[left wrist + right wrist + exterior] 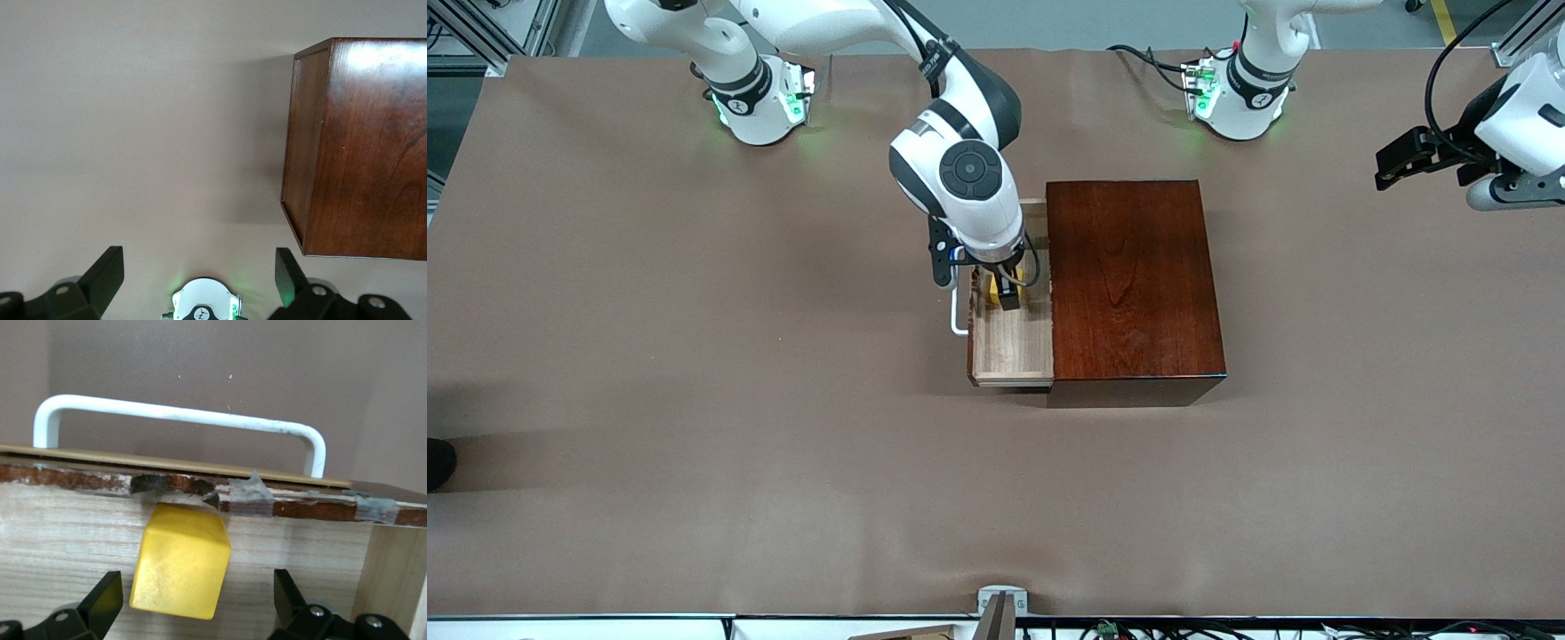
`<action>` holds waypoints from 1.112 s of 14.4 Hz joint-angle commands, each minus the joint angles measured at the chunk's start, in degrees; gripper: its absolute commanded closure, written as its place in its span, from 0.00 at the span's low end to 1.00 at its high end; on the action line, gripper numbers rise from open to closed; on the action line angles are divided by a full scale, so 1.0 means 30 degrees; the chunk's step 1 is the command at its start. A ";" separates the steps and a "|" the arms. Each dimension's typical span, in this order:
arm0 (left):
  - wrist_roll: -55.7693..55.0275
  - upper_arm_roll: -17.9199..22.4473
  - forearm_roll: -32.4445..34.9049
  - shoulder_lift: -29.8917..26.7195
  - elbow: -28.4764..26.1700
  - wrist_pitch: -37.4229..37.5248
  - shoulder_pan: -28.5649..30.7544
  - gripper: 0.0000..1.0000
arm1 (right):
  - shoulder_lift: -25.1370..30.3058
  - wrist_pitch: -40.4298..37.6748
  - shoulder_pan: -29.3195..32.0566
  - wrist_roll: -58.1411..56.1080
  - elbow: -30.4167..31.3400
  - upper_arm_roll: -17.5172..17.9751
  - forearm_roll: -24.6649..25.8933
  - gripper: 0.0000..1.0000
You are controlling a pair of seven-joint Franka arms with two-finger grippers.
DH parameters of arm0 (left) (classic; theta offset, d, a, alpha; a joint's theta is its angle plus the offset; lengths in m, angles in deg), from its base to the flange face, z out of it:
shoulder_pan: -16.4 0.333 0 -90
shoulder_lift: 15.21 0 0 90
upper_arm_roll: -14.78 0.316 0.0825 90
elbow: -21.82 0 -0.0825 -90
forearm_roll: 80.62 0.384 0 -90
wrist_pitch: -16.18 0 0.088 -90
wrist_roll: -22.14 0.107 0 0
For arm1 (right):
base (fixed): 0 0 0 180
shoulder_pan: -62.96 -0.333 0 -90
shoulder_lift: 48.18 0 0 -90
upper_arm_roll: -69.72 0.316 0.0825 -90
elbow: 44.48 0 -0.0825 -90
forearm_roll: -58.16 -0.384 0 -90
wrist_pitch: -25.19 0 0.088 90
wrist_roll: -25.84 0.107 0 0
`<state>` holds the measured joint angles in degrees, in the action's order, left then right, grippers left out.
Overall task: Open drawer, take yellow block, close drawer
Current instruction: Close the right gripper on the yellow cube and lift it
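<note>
Two arms at the table (694, 444), only the right one busy. Landmark for everything below: the dark reddish-brown wooden box (1134, 280) near the middle of the table.

Drawer (1012, 342) stands pulled out of the box toward the right arm's end of the table, pale wood floor exposed. Its white U-shaped handle (180, 420) sits on the outer face of the drawer front, pointing away from the box.

Yellow block (180, 560) rests on the drawer floor, close against the inside of the drawer front. In the front view it shows only as a yellow sliver (992, 286) under the wrist.

Right gripper (193, 603) reaches down into the open drawer, beside the box. Fingers spread wide, one fingertip (103, 593) on each side of the block. A gap of drawer floor shows between each pad and the block's faces in the right wrist view, so no contact; the block is straddled, not pinched.

Left gripper (200, 283) waits in the air off the box's end toward the left arm's end of the table. Fingers (293, 270) spread apart, holding nothing; bare table and a corner of the box (360, 147) lie below it.
</note>
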<state>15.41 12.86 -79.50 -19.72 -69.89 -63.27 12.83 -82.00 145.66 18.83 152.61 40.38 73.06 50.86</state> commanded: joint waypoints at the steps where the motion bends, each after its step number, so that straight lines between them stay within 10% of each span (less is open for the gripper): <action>1: 0.0193 -0.0005 -0.0259 0.0126 0.0395 0.0119 0.0077 0.00 | -0.0268 0.0476 -0.0321 0.0341 -0.0015 -0.0235 0.0091 0.00; 4: 0.0164 -0.0005 -0.0230 0.0126 0.0366 0.0090 0.0077 0.00 | -0.0473 0.0653 -0.0467 0.0341 0.0014 -0.0235 0.0267 0.14; 7: 0.0164 -0.0005 -0.0171 0.0126 0.0337 0.0089 0.0048 0.00 | -0.0415 0.0624 -0.0497 0.0312 -0.0160 -0.0235 0.0502 1.00; 16: 0.0135 -0.0005 -0.0171 0.0126 0.0366 0.0089 0.0077 0.00 | 0.0200 -0.0424 -0.0176 0.0429 -0.1708 -0.0323 0.0326 1.00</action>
<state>15.41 12.86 -79.50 -19.69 -69.83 -63.28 12.83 -82.79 147.00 18.16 152.65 37.26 72.25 51.48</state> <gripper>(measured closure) 0.000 0.441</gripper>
